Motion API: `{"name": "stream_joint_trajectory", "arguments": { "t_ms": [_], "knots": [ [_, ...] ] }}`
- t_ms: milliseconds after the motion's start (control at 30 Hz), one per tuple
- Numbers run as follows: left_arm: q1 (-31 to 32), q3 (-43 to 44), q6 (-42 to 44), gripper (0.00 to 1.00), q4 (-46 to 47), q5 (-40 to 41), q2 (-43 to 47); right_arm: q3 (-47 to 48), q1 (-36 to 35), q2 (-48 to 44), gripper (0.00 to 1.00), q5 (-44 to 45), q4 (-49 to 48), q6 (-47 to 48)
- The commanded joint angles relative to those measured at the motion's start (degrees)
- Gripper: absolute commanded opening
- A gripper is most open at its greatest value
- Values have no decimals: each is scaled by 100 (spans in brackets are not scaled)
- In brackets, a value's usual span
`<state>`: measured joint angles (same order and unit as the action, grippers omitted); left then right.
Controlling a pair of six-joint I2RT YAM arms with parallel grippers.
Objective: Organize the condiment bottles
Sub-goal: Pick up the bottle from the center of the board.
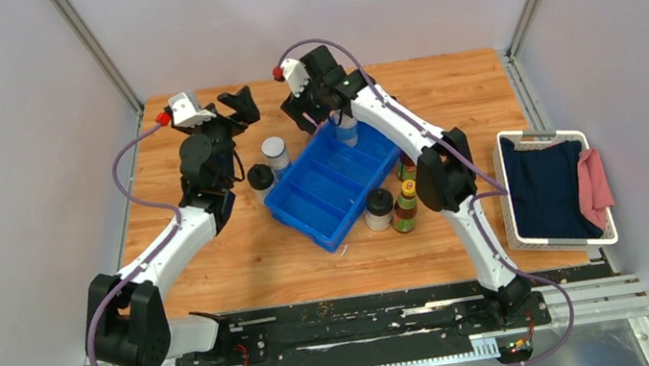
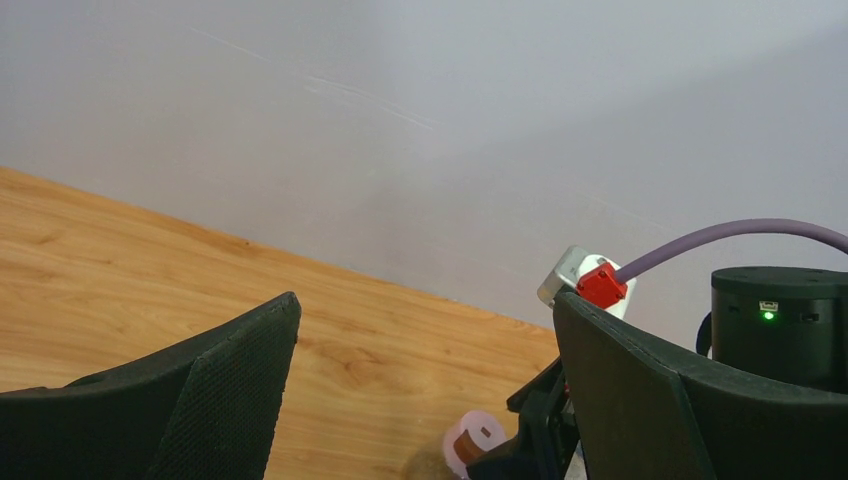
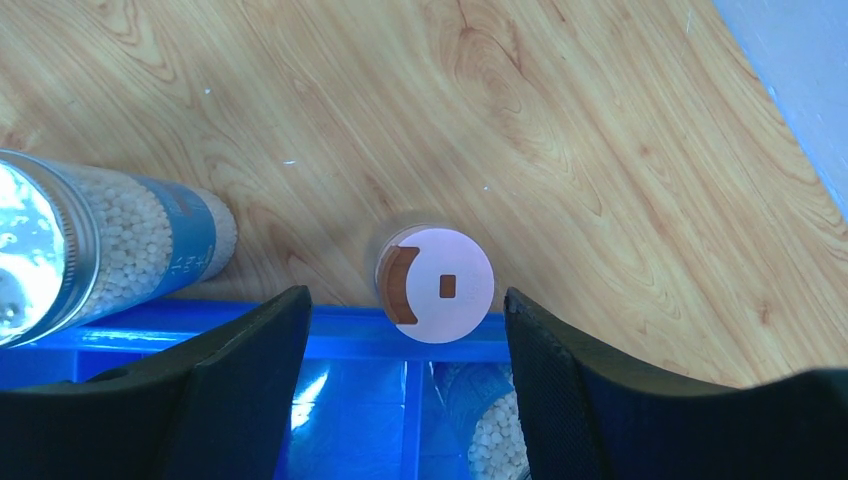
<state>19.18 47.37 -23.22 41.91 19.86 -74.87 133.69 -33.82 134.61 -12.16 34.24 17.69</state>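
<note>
A blue divided tray (image 1: 305,207) lies mid-table. A pink-lidded jar (image 3: 437,285) stands on the wood just beyond the tray's far rim (image 3: 350,330). My right gripper (image 3: 405,300) hangs open above it, a finger on each side, not touching; in the top view it (image 1: 303,116) is over the tray's far corner. A jar of white beads (image 1: 347,129) stands in the far compartment. A grey-lidded jar (image 1: 275,154) and a black-lidded jar (image 1: 260,181) stand left of the tray. A dark-lidded jar (image 1: 380,208) and two dark bottles (image 1: 406,210) stand to its right. My left gripper (image 1: 237,109) is open, empty and raised.
A white basket (image 1: 611,228) holding dark blue and pink cloths sits at the table's right edge. The left wrist view shows the back wall, the wood, the pink-lidded jar (image 2: 475,438) and the right arm's wrist (image 2: 775,325) close on its right.
</note>
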Motion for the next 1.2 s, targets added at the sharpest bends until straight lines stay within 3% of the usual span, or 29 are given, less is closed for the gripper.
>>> {"name": "stream_joint_trajectory", "arguments": {
  "t_ms": [0,1167],
  "knots": [
    [-36,-109,-68,100,179,1,56,246,-87,220,74,138,100,59],
    [-37,-193,28,100,397,-96,200,657,97,618,75,268,310,14]
  ]
}}
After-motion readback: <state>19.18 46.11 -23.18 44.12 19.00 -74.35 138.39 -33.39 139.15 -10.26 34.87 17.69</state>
